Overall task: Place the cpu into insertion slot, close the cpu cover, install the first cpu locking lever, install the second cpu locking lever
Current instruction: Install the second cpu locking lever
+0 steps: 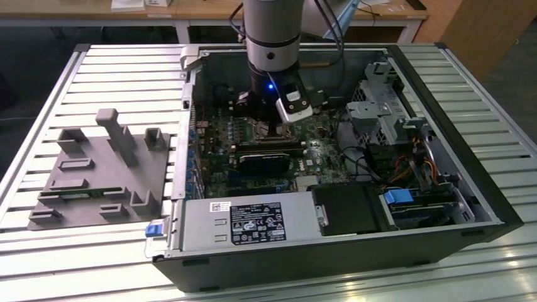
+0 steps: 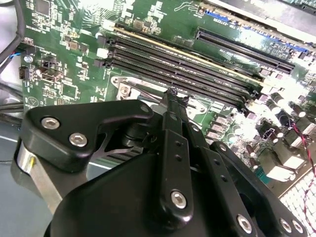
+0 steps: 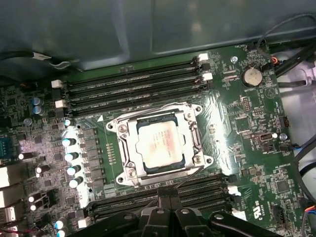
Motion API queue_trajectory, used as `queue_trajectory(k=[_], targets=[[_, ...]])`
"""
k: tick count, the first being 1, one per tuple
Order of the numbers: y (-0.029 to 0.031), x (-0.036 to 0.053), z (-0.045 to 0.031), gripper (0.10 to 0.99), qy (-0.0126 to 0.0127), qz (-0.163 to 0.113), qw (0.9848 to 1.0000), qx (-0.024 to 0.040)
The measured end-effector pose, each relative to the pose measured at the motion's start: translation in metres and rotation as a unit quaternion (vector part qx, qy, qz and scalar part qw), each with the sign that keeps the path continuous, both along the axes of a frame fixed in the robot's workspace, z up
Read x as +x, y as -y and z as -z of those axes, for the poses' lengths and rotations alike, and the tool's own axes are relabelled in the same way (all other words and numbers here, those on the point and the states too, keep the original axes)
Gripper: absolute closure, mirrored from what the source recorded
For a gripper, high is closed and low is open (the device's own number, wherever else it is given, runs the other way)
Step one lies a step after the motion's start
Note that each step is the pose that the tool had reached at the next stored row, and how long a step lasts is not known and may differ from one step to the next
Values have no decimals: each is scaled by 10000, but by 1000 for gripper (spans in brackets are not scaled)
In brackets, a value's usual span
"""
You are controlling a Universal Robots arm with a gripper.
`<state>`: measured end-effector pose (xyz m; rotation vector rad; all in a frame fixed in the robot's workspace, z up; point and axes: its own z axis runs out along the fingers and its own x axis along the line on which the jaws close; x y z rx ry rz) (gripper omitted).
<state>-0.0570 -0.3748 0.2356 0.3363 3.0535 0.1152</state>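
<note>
The cpu (image 3: 160, 144) lay flat in the insertion slot (image 3: 129, 170), its pale metal top facing up and showing through the window of the cpu cover (image 3: 191, 143), which appeared closed down over it. Being square, the chip had no long axis to speak of; in the first wrist view its edges sat slightly skewed, leaning a little toward 11 and 5 o'clock. A thin wire lever (image 3: 190, 174) ran along the socket's edge at about 5 o'clock from the chip, seemingly not yet latched, though that was a judgement. Rows of black memory slots (image 3: 133, 91) flanked the socket at 12 and 6 o'clock on the green motherboard (image 3: 249, 143). The gripper (image 3: 166, 193) hung low just off the socket's 6 o'clock edge, likely placed to work that lever; its fingertips appeared pressed together, with nothing visibly between them. In the exterior view, the arm (image 1: 271, 38) reached straight down into the open computer case (image 1: 453, 107).
</note>
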Motion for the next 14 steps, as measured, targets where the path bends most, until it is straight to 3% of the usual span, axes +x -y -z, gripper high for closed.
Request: queue_trajectory(k=[6, 14], targets=[[6, -1, 8, 980, 1, -1, 10000, 27], [57, -87, 63, 980, 1, -1, 9997, 261]])
